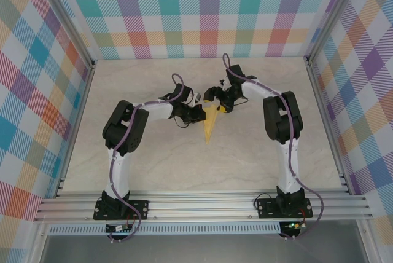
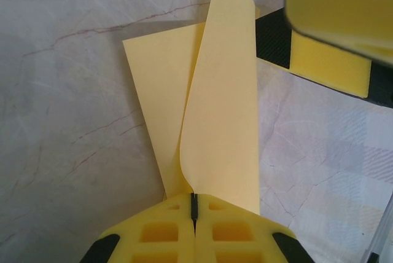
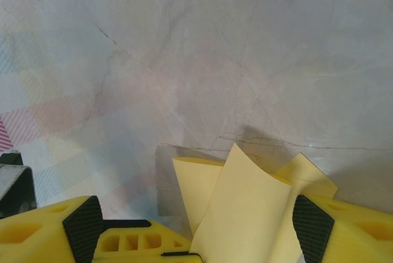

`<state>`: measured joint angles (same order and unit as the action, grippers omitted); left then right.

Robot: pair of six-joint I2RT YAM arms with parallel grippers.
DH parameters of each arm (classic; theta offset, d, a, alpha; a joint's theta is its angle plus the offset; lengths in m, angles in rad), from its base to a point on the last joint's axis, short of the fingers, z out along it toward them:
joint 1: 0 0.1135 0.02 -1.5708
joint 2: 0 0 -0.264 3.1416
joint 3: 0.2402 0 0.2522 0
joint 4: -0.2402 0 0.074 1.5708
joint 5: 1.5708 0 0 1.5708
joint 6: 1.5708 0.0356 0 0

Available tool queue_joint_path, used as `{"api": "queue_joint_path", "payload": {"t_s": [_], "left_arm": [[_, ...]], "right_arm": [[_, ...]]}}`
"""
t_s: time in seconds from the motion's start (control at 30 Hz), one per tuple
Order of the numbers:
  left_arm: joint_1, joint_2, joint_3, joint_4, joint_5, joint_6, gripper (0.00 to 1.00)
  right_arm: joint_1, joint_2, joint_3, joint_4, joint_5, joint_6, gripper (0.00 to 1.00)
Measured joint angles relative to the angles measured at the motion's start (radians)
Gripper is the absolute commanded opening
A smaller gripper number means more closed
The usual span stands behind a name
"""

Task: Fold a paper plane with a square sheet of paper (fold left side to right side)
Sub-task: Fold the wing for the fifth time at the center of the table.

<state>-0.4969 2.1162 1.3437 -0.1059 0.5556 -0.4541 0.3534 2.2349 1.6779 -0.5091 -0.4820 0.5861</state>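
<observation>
The yellow paper [image 1: 209,123] lies mid-table as a narrow pointed dart shape, its tip toward the near edge. My left gripper [image 1: 198,113] sits at its left side. In the left wrist view that gripper [image 2: 195,204] is shut on the paper's edge, and one flap [image 2: 224,109] curls upright from the jaws while a lower layer [image 2: 161,85] lies flat on the table. My right gripper [image 1: 220,99] is at the dart's wide far end. In the right wrist view it [image 3: 196,238] stands open, jaws wide apart, with the raised flap [image 3: 252,214] between them.
The marble-patterned tabletop [image 1: 153,164] stretches around the paper. Checked walls [image 1: 202,11] and aluminium rails [image 1: 202,204] enclose it. One yellow finger of the right gripper [image 2: 331,60] shows close beyond the paper in the left wrist view.
</observation>
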Motion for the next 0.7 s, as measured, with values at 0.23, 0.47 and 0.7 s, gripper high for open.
{"api": "queue_joint_path", "payload": {"t_s": [0.23, 0.47, 0.7], "left_arm": [[0.0, 0.0, 0.001, 0.0, 0.002, 0.003, 0.04], [-0.01, 0.0, 0.006, 0.004, 0.011, 0.011, 0.04], [-0.019, 0.0, 0.012, 0.003, 0.006, 0.022, 0.04]], "right_arm": [[0.0, 0.0, 0.0, -0.008, 0.003, 0.0, 0.84], [0.0, 0.001, 0.0, -0.009, -0.001, 0.0, 0.84], [0.0, 0.001, 0.0, -0.009, -0.001, 0.0, 0.85]]}}
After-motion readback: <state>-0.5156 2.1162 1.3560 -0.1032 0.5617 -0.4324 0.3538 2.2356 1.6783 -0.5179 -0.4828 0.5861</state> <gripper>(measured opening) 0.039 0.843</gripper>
